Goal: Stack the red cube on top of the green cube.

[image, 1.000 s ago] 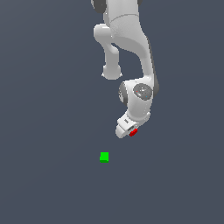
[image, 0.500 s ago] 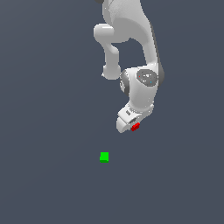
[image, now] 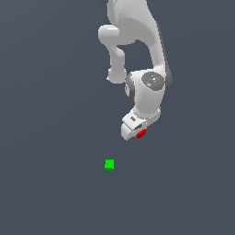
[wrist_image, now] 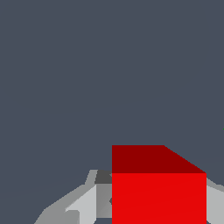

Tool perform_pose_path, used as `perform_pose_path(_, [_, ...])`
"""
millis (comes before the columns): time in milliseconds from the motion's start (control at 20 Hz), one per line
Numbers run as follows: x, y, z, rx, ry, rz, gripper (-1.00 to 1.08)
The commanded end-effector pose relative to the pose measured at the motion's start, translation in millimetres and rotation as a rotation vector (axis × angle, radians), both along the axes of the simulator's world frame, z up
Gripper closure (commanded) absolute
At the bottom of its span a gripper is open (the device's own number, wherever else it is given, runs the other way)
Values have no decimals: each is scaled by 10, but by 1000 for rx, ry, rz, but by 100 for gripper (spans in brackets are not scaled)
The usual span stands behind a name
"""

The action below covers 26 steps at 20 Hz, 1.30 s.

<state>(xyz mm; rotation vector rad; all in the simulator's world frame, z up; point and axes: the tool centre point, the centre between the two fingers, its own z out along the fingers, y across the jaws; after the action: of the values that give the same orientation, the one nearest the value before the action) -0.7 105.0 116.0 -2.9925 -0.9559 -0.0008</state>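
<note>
The red cube [image: 141, 133] is held in my white gripper [image: 139, 134], lifted above the grey floor. In the wrist view the red cube [wrist_image: 157, 188] fills the space between my pale fingers [wrist_image: 85, 205], which close on its sides. The green cube [image: 109, 165] lies on the floor, below and to the exterior view's left of the gripper, well apart from it. The green cube does not show in the wrist view.
The white arm [image: 142, 55] rises above the gripper toward the top of the exterior view. The floor [image: 46, 137] is plain dark grey all around.
The arm has lifted the gripper and the red cube a little upward. The green cube has not moved.
</note>
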Motion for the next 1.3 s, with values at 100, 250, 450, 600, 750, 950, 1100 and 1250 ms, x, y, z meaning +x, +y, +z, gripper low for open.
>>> perform_pose_path(100, [113,-139,-50,-1,0,-1,108])
perform_pose_path(250, [226,-274,-101,-1,0,-1,108])
perform_pose_path(450, [410,-490,-184,-2,0,-1,108])
perform_pose_path(600, [567,-671,-253,-2,0,-1,108])
perform_pose_path(750, [727,-852,-321,-2,0,-1,108])
perform_pose_path(950, [918,-1062,-401,-2,0,-1,108])
perform_pose_path(1100, [1033,-1185,-447,-2,0,-1,108])
perform_pose_path(1250, [1122,-1279,-485,-1,0,-1,108])
